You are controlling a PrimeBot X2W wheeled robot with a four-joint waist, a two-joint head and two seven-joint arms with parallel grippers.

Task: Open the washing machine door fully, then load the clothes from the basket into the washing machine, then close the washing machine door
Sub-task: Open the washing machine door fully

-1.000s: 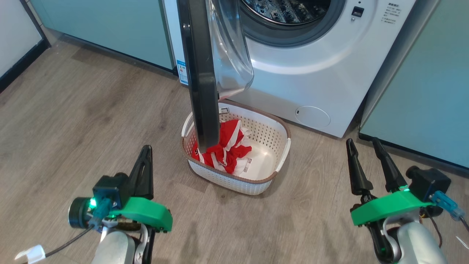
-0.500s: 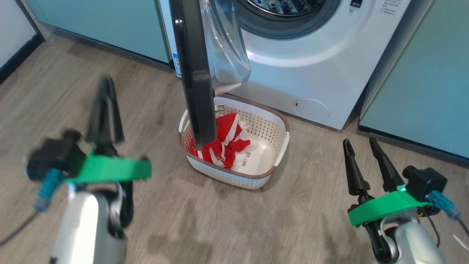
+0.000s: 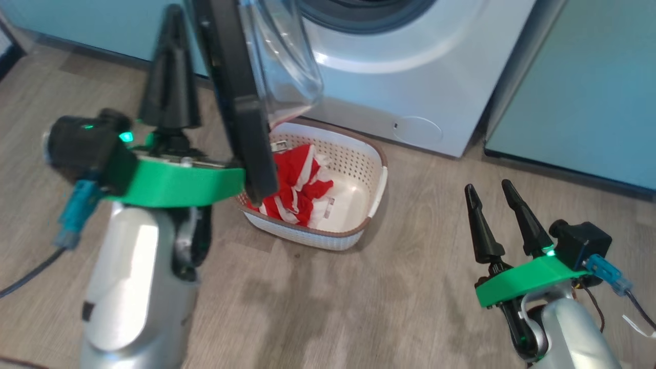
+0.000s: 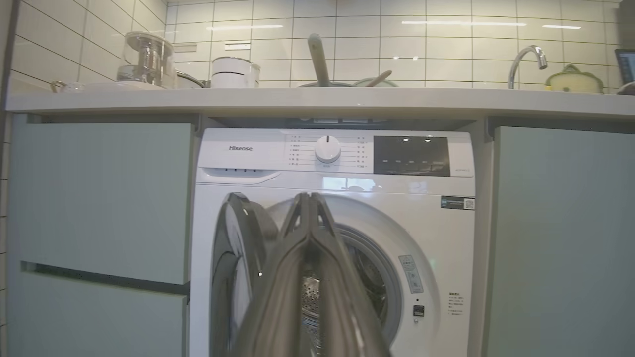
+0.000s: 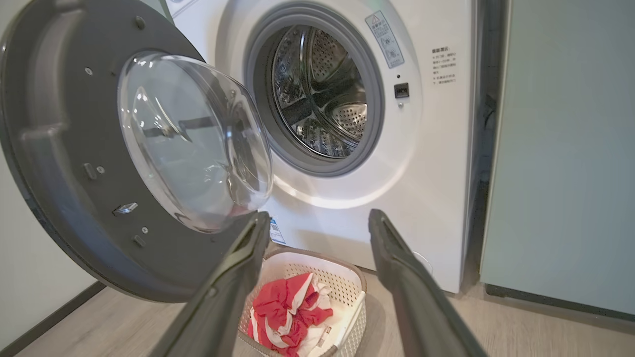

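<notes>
Wood-look floor (image 3: pixel 359 297) runs ahead of me to a white washing machine (image 3: pixel 410 66) set between pale teal cabinets (image 3: pixel 589 92). Nearest, my right pincer (image 3: pixel 488 187) hangs low at the lower right, fingers spread wide and holding nothing. My left pincer (image 3: pixel 171 20) is up high on the left, its fingers pressed together into one dark point, also empty.

Just beyond it stands the washing machine door (image 3: pixel 230 92), edge-on to my head camera and swung about halfway out, its long black rim running from the machine toward me. In my left wrist view that rim sits just left of my shut fingers; I cannot tell whether they touch.

The door's lower edge hangs over the left side of the basket (image 3: pixel 307 237), right above the clothes (image 3: pixel 294 184). My left arm is the nearer one to swing it wider, I judge. My right wrist view frames the clothes between its fingers, with the steel drum (image 5: pixel 322 94) beyond.
</notes>
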